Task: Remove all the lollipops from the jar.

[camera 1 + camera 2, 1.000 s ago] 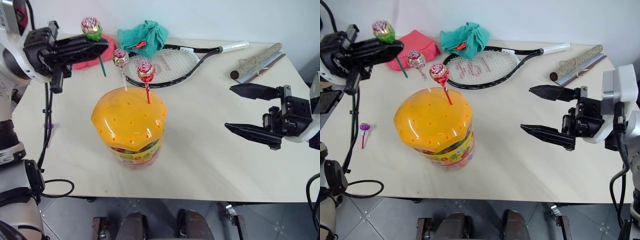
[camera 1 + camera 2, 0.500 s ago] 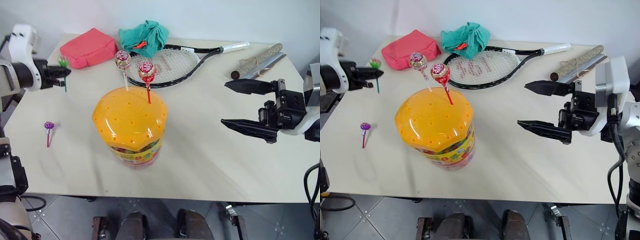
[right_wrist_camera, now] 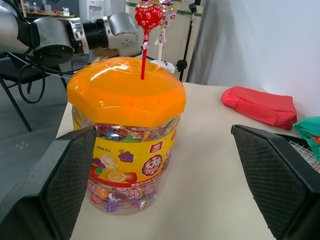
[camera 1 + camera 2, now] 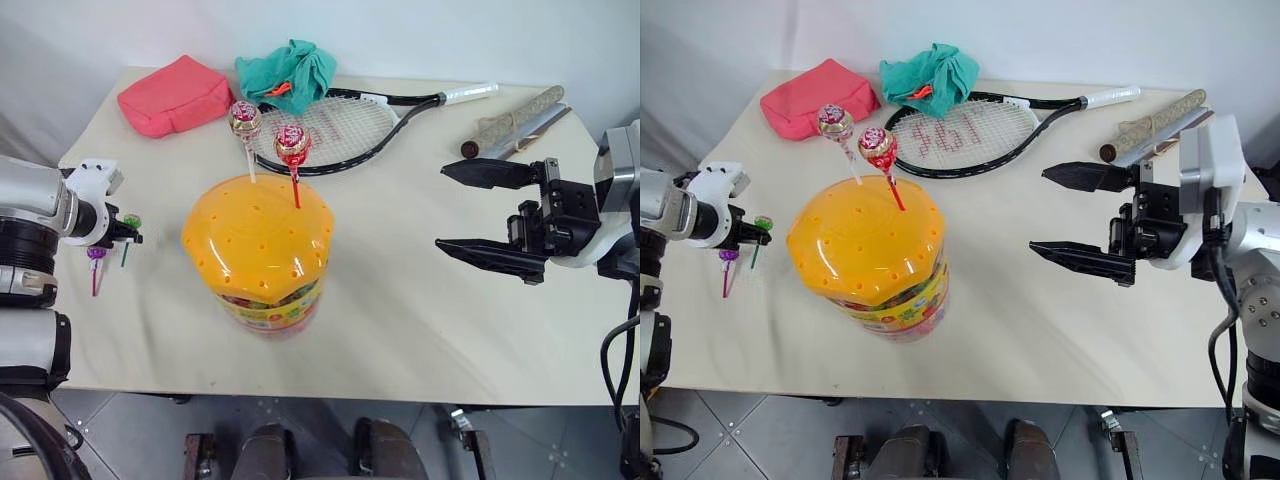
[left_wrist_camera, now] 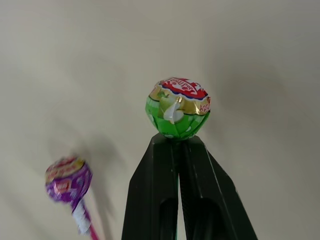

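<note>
The jar [image 4: 260, 255] stands mid-table, a clear tub with a domed orange lid and a colourful label. Two lollipops stick up from the lid: a red one [image 4: 292, 141] on a red stick and a pink-gold one [image 4: 243, 117] on a white stick. My left gripper [image 4: 130, 236] is low over the table's left edge, shut on the stick of a green lollipop [image 5: 179, 108]. A purple lollipop [image 4: 96, 256] lies on the table just beside it. My right gripper [image 4: 468, 209] hangs open to the right of the jar, holding nothing.
At the back of the table [image 4: 420, 310] lie a red pouch [image 4: 174, 95], a teal cloth [image 4: 288, 70], a tennis racket [image 4: 350, 125] and a rolled stick bundle [image 4: 512, 121]. Bare tabletop lies between the jar and the right gripper.
My left gripper has swung down and to the left with the green lollipop, from above the pouch to just over the table beside the purple one. The right gripper kept still.
</note>
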`<state>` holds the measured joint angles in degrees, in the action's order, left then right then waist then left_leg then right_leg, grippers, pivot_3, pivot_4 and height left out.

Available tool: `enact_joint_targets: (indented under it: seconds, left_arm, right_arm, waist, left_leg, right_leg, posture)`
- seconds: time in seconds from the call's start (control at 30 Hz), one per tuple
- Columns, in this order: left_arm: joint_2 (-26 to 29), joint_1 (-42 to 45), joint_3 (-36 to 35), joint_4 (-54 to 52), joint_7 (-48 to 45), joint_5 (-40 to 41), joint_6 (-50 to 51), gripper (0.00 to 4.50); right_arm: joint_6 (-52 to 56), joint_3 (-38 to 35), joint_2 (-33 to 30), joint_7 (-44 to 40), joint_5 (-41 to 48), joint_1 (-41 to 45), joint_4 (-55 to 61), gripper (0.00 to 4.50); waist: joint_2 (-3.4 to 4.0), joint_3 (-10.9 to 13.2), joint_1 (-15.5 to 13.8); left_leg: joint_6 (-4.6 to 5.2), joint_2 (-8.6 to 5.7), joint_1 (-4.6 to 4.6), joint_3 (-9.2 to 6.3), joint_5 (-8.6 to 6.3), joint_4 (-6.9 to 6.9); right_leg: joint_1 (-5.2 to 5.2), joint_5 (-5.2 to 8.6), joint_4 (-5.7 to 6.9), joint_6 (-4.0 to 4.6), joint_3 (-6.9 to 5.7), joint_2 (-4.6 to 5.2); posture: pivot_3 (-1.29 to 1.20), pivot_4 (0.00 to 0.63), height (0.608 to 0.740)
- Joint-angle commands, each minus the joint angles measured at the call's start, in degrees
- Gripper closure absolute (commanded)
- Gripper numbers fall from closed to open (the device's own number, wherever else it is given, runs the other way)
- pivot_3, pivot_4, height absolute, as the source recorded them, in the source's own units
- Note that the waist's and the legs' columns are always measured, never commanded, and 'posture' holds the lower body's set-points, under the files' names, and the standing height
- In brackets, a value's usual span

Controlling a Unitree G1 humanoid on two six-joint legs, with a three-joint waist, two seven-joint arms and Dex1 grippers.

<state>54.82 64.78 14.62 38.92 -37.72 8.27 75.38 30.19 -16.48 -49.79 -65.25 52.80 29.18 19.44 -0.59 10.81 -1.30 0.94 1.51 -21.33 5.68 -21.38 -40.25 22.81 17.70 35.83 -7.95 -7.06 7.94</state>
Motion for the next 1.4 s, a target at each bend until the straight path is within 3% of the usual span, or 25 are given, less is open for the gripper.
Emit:
enact_joint_targets:
  seconds: [0.03, 0.43, 0.73, 0.87, 1.0, 1.13, 1.2, 1.4]
  left_arm:
    - [1.5, 1.2, -1.6, -0.8, -0.8, -0.9, 0.9, 3.73]
    - [7.6, 3.9, 0.6, -15.5, -8.2, 0.5, 4.6, 0.02]
    - [10.3, 5.0, -2.3, -19.4, -14.4, 1.9, -2.4, 0.01]
    - [9.6, 0.9, -11.5, -24.2, -20.5, 8.6, -10.5, 0.01]
    - [5.4, -6.7, -25.3, -28.8, -23.5, 16.5, -20.3, 0.01]
    - [-1.1, -14.2, -37.3, -30.7, -36.2, 27.6, -33.9, 0.01]
    - [-1.6, -17.7, -39.8, -30.1, -43.7, 30.6, -38.6, 0.01]
    - [-0.4, -25.1, -42.2, -28.6, -51.1, 33.7, -43.1, 0.01]
  right_arm:
    - [-0.9, -1.3, -0.3, -0.4, 0.2, 0.8, 0.3, 0.00]
    - [-0.7, -2.4, -1.2, -0.8, 0.4, 0.5, 0.2, 0.00]
    - [1.3, -2.4, -1.7, 1.5, 2.2, 1.6, 2.3, 0.00]
    - [2.9, -1.9, -0.8, 4.5, 3.6, 2.9, 3.5, 0.00]
    - [4.5, -0.8, 0.8, 8.6, 5.1, 5.1, 4.5, 0.00]
    - [7.3, 3.3, 4.1, 13.3, 6.3, 8.9, 5.3, 0.00]
    - [8.2, 6.1, 6.2, 14.5, 5.4, 11.3, 4.6, 0.00]
    - [11.7, 12.8, 9.9, 17.3, 2.0, 17.5, 1.2, 0.00]
  waist:
    - [-0.01, 0.0, 0.0]
    - [-0.16, 0.1, 0.1]
    - [-0.16, 0.1, 0.0]
    - [-0.16, 0.1, 0.0]
    - [-0.15, 0.1, 0.1]
    - [-0.16, 0.1, 0.4]
    - [-0.16, 0.1, 0.8]
    - [-0.15, 0.1, 1.5]
  left_leg:
    - [0.00, 0.00, 0.00, 0.00, 0.00, 0.00]
    - [0.00, 0.01, 0.00, -0.01, 0.00, -0.02]
    - [0.00, 0.02, 0.00, -0.01, 0.00, -0.04]
    - [0.00, 0.04, -0.01, -0.03, 0.00, -0.06]
    - [0.00, 0.10, -0.01, -0.11, 0.00, -0.08]
    - [0.00, 0.10, -0.03, -0.09, 0.00, -0.22]
    - [-0.02, 0.12, -0.10, -0.10, -0.01, -0.29]
    - [-0.03, 0.11, -0.11, -0.13, -0.02, -0.27]
  right_leg:
    - [0.00, 0.00, 0.00, 0.00, 0.00, 0.00]
    - [0.00, 0.00, 0.00, 0.00, 0.02, 0.01]
    - [0.00, 0.00, 0.00, 0.00, 0.02, 0.01]
    - [0.00, 0.00, 0.01, 0.00, 0.01, 0.01]
    - [0.00, 0.00, 0.02, 0.00, -0.01, 0.02]
    - [0.00, 0.00, 0.07, 0.01, -0.02, 0.02]
    - [0.02, 0.01, 0.09, 0.01, -0.11, 0.01]
    - [0.02, 0.02, 0.11, 0.03, -0.23, 0.02]
  posture:
    - [0.00, 0.150, 0.740]
    - [0.00, 0.150, 0.740]
    - [0.00, 0.150, 0.740]
    - [0.00, 0.150, 0.740]
    - [0.00, 0.150, 0.740]
    - [0.00, 0.150, 0.740]
    - [0.00, 0.150, 0.740]
    - [0.00, 0.150, 0.740]
